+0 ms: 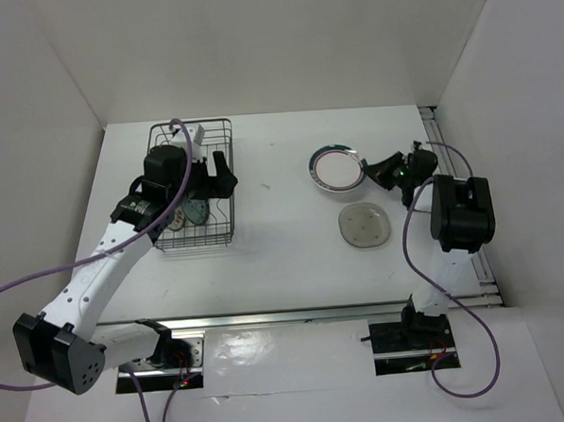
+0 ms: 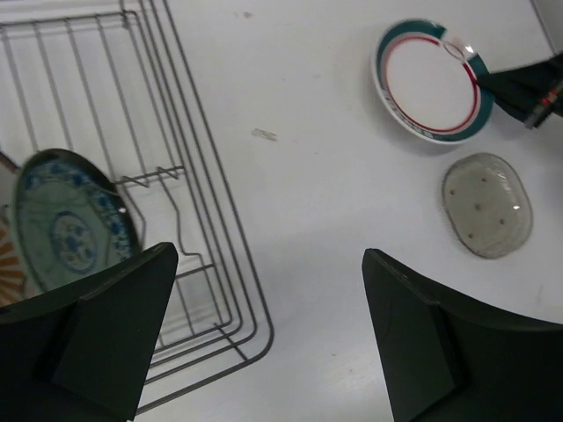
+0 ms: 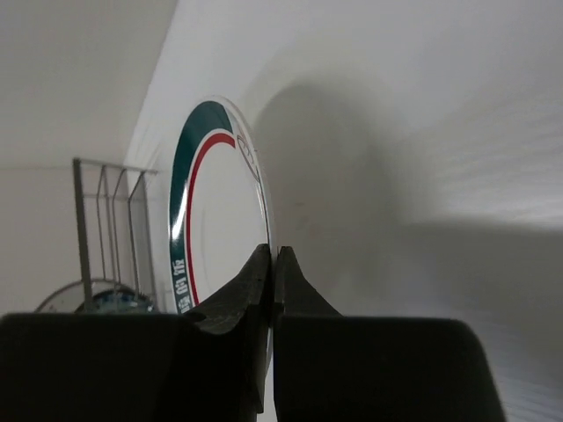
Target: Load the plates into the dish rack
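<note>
Your right gripper (image 3: 271, 264) has its jaws pressed together on the right-hand rim of the teal-rimmed plate (image 2: 431, 79), a white plate with a thin red ring inside the teal band. That plate sits right of the desk's (image 1: 284, 258) middle, toward the far edge. Whether any of it is off the surface does not show. The right arm reaches in from the desk's right edge, where a metal rail (image 1: 433, 126) runs, so the room on that side is narrow.

The clear greyish plate (image 2: 486, 205) lies flat just nearer you than the gripped one. There is a slim gap between their rims, and it is not touching the gripper.

The dish rack (image 2: 211, 189) stands in the desk's far left part, close to the left edge, with its long sides running from far to near. The blue patterned plate (image 2: 66, 224) stands on edge among the wires in the rack's near half. An orange-striped sliver (image 2: 7, 264) shows just behind it at the left of the left wrist view.

Your left gripper (image 2: 270, 255) hangs over the rack's right side with its jaws spread wide and nothing between them. One finger is above the basket and the other above bare desk.

Between the rack's right side and the two plates lies a broad open strip of desk, bearing only a small mark (image 2: 262, 134).
</note>
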### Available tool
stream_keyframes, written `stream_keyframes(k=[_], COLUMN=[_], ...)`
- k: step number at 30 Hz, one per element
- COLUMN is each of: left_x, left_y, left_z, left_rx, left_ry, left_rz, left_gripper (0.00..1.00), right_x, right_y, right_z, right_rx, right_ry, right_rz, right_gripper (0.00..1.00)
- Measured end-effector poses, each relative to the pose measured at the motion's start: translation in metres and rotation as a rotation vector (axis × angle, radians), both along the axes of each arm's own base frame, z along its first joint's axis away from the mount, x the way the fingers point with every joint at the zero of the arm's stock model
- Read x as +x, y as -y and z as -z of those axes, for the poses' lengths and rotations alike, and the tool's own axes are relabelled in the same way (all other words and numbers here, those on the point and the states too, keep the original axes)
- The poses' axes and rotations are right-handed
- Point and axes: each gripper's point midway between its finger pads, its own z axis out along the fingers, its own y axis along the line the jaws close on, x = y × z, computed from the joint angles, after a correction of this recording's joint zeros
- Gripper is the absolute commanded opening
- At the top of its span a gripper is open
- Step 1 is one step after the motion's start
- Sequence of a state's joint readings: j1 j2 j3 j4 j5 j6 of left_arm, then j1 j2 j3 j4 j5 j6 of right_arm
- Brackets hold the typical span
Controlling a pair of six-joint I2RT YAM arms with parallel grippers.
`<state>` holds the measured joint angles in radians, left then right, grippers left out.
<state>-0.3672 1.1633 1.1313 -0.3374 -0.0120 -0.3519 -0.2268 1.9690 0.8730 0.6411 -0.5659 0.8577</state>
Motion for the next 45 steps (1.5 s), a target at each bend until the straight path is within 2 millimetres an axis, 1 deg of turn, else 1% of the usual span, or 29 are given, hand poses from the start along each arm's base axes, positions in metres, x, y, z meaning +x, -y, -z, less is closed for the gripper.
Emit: stream_keyframes(k=[1,4,6,7,8,9,11,12,14,17,19,21,23,27,30,31,32,33,34,35,36,37,38,39,40,41,43,45], left_x=[0.002,0.004,0.004,0.004,0.004,0.004,0.006,0.007,0.009,0.011,0.012,0.013,0.013,0.017,0.016,0.016,0.015,0.014,0.013,0.011,0.004,0.004,0.003,0.001,0.002,0.005,0.007,0.007], left_y=[0.006,0.018,0.023,0.024,0.026,0.027,0.028,0.029,0.029,0.030,0.031,0.031,0.030,0.031,0.034,0.036,0.037,0.039,0.041,0.044,0.052,0.054,0.053,0.053,0.052,0.049,0.044,0.038], left_z=[0.004,0.021,0.030,0.033,0.035,0.035,0.032,0.031,0.028,0.025,0.024,0.023,0.023,0.024,0.026,0.026,0.025,0.024,0.023,0.023,0.014,0.004,0.001,0.003,0.003,0.005,0.013,0.016], left_rx=[-0.019,-0.045,-0.062,-0.067,-0.073,-0.082,-0.093,-0.097,-0.102,-0.109,-0.121,-0.140,-0.152,-0.167,-0.180,-0.187,-0.196,-0.205,-0.217,-0.223,-0.269,-0.290,-0.284,-0.282,-0.274,-0.256,-0.223,-0.201], left_ry=[-0.012,-0.058,-0.083,-0.091,-0.095,-0.096,-0.088,-0.080,-0.070,-0.055,-0.050,-0.049,-0.050,-0.054,-0.066,-0.068,-0.071,-0.072,-0.076,-0.079,-0.086,-0.068,-0.066,-0.073,-0.066,-0.061,-0.075,-0.079], left_rz=[0.019,0.060,0.071,0.076,0.079,0.079,0.078,0.078,0.077,0.078,0.085,0.088,0.090,0.101,0.118,0.123,0.129,0.136,0.144,0.157,0.202,0.217,0.212,0.219,0.222,0.207,0.176,0.145], left_gripper=[1.00,1.00,1.00,1.00,1.00,1.00,1.00,1.00,1.00,1.00,0.99,0.98,0.96,0.95,0.86,0.78,0.67,0.39,0.18,0.00,0.00,0.00,0.00,0.00,0.00,0.00,0.00,0.00], right_x=[0.003,0.007,0.002,-0.003,-0.013,-0.024,-0.045,-0.052,-0.059,-0.065,-0.072,-0.079,-0.087,-0.100,-0.106,-0.107,-0.107,-0.108,-0.108,-0.107,-0.102,-0.098,-0.098,-0.099,-0.100,-0.104,-0.112,-0.112], right_y=[-0.017,-0.079,-0.130,-0.151,-0.176,-0.196,-0.224,-0.232,-0.238,-0.237,-0.238,-0.240,-0.244,-0.249,-0.251,-0.252,-0.252,-0.253,-0.254,-0.255,-0.253,-0.252,-0.253,-0.255,-0.258,-0.263,-0.275,-0.279], right_z=[-0.015,-0.073,-0.121,-0.142,-0.163,-0.179,-0.200,-0.205,-0.205,-0.193,-0.183,-0.179,-0.184,-0.203,-0.213,-0.215,-0.214,-0.214,-0.213,-0.211,-0.205,-0.199,-0.198,-0.199,-0.199,-0.200,-0.201,-0.196], right_rx=[-0.009,-0.063,-0.104,-0.115,-0.122,-0.122,-0.115,-0.113,-0.110,-0.104,-0.092,-0.074,-0.041,0.028,0.058,0.064,0.067,0.068,0.068,0.045,0.027,0.024,0.023,0.021,0.025,0.029,0.019,0.003], right_ry=[0.035,0.176,0.304,0.360,0.420,0.466,0.531,0.551,0.557,0.538,0.521,0.516,0.536,0.605,0.650,0.657,0.657,0.656,0.655,0.667,0.662,0.648,0.648,0.651,0.646,0.647,0.666,0.643], right_rz=[-0.038,-0.177,-0.283,-0.327,-0.382,-0.427,-0.496,-0.517,-0.537,-0.549,-0.575,-0.603,-0.633,-0.684,-0.709,-0.714,-0.717,-0.720,-0.724,-0.718,-0.706,-0.699,-0.702,-0.705,-0.707,-0.726,-0.765,-0.763], right_gripper=[0.00,0.00,0.00,0.00,0.00,0.00,0.00,0.00,0.00,0.00,0.00,0.00,0.00,0.00,0.00,0.00,0.00,0.00,0.00,0.00,0.08,0.14,0.27,0.50,0.92,1.00,1.00,1.00])
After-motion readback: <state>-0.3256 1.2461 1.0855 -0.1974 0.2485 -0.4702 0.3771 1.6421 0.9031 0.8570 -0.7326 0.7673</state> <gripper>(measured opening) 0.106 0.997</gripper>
